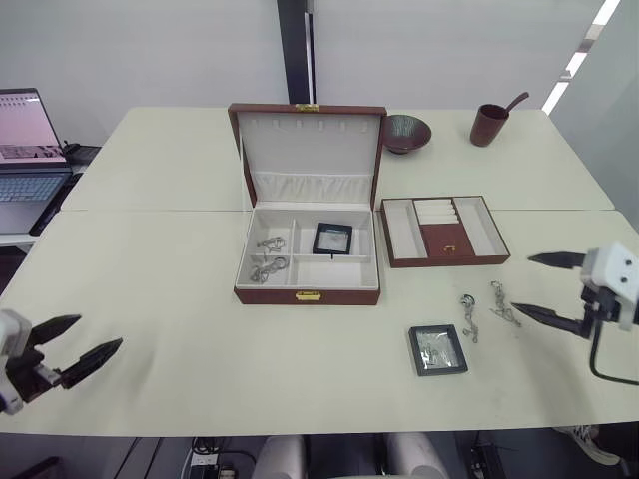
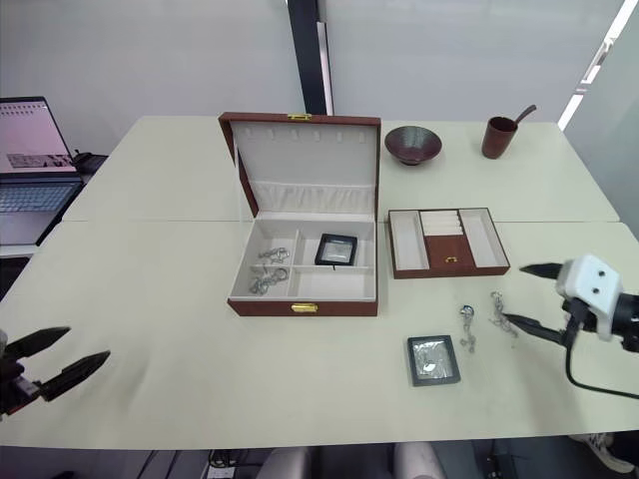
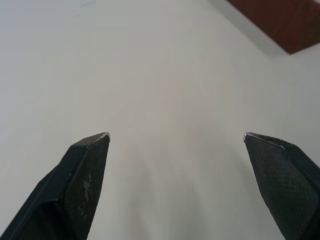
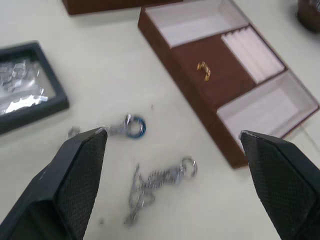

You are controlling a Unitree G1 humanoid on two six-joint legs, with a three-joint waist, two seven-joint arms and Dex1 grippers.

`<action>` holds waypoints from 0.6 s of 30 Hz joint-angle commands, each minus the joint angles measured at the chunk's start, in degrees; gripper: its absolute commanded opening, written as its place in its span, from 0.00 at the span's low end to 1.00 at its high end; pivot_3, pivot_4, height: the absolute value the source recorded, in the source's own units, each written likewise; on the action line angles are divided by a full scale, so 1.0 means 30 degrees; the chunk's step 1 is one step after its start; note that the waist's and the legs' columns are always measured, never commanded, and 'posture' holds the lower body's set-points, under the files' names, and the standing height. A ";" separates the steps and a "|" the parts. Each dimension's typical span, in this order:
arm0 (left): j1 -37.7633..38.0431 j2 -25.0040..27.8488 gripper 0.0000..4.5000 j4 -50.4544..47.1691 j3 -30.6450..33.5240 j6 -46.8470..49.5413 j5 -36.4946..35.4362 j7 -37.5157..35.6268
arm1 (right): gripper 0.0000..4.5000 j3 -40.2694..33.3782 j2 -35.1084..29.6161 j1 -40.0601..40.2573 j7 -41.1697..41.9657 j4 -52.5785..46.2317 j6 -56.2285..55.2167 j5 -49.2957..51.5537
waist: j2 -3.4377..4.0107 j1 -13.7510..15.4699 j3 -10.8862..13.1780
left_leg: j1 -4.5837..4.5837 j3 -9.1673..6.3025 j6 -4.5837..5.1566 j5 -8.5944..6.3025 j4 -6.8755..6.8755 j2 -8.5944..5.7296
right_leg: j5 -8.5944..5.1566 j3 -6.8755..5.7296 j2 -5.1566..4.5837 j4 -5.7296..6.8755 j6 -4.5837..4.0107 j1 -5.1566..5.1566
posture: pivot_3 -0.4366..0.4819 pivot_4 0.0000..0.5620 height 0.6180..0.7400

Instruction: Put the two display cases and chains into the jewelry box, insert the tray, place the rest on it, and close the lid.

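Observation:
The jewelry box point(image 1: 270, 295) stands open at the table's middle, its lid point(image 1: 310, 145) upright. In its compartments lie one display case point(image 1: 332, 239) and two silvery chains point(image 1: 269, 255). The second display case point(image 1: 437, 349) lies on the table in front and to the right of the box. The tray point(image 1: 444, 261) rests right of the box. Two more small chains point(image 4: 127, 126), one with a dark ring, lie between that case and my right gripper point(image 1: 521, 283), which hovers open just right of them. My left gripper point(image 1: 100, 331) is open over bare table at the front left.
A laptop point(image 1: 25, 150) sits at the far left edge. A dark bowl point(image 1: 406, 132) and a brown mug with a spoon point(image 1: 489, 125) stand behind the box at the back right.

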 commanded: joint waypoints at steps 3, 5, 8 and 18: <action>0.0936 -0.0029 0.99 0.0314 0.0613 -0.1875 -0.0434 0.0440 | 1.00 -0.2148 -0.1142 0.1631 0.1483 0.1358 -0.1150 -0.0321 | 0.0001 -0.0028 -0.0005 | 0.0016 0.0015 0.0002 -0.0001 -0.0004 0.0006 | 0.0000 0.0005 0.0006 -0.0001 0.0000 0.0008 | 0.48 0.27 1.00; 0.1117 -0.0081 0.99 0.0161 0.0493 -0.2013 -0.0601 0.0580 | 1.00 -0.2297 -0.1215 0.1941 0.1673 0.1534 -0.1268 -0.0345 | 0.0002 -0.0044 -0.0005 | 0.0029 0.0027 0.0002 -0.0002 -0.0005 0.0009 | 0.0000 0.0012 0.0012 -0.0002 0.0000 0.0019 | 0.48 0.27 1.00; 0.1450 -0.0210 0.99 -0.0344 0.0277 -0.2122 -0.0814 0.0710 | 1.00 -0.2399 -0.1260 0.2072 0.1845 0.1786 -0.1611 -0.0452 | 0.0004 -0.0076 -0.0007 | 0.0041 0.0034 0.0003 -0.0003 -0.0006 0.0009 | 0.0000 0.0018 0.0014 -0.0002 0.0001 0.0025 | 0.48 0.27 1.00; 0.2286 -0.0244 0.99 -0.4470 -0.1577 -0.2833 -0.1836 -0.0520 | 1.00 -0.0958 -0.0693 0.1893 0.1254 -0.1451 -0.0801 -0.0178 | 0.0005 -0.0076 -0.0007 | 0.0131 0.0050 0.0002 -0.0006 -0.0023 0.0017 | -0.0003 0.0037 0.0024 -0.0014 -0.0002 0.0120 | 0.48 0.27 1.00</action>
